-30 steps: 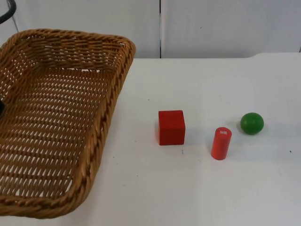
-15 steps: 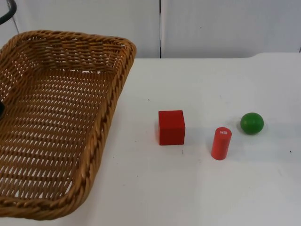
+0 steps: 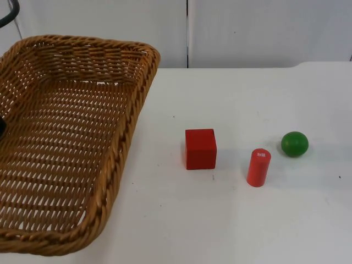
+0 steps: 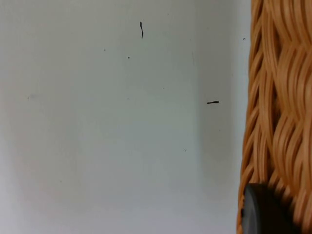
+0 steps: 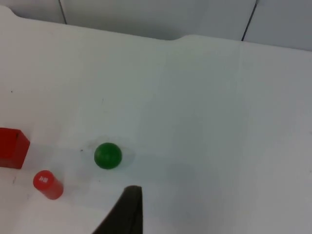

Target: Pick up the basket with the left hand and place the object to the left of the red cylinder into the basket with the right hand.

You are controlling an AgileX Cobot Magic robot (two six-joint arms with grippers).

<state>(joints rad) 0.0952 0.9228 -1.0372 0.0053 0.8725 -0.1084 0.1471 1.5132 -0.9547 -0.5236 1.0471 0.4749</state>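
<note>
Three small objects on white tabletop (image 3: 231, 220): red cube (image 3: 201, 149) just left of red cylinder (image 3: 258, 168), green ball (image 3: 295, 143) just right of cylinder, slightly behind. Wicker basket (image 3: 66, 143) well left of cube. Left pincer (image 4: 265, 212) at basket rim; black fingertip touching weave, grip state cannot tell. Right pincer (image 5: 127, 209) above tabletop, near ball, apart from cube; opening cannot tell.

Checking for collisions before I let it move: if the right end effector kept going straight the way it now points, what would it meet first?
Probably the bare white table. In the right wrist view the green ball lies just off the fingertip's line, with the red cylinder and red cube farther aside. Depth is unclear.
</note>
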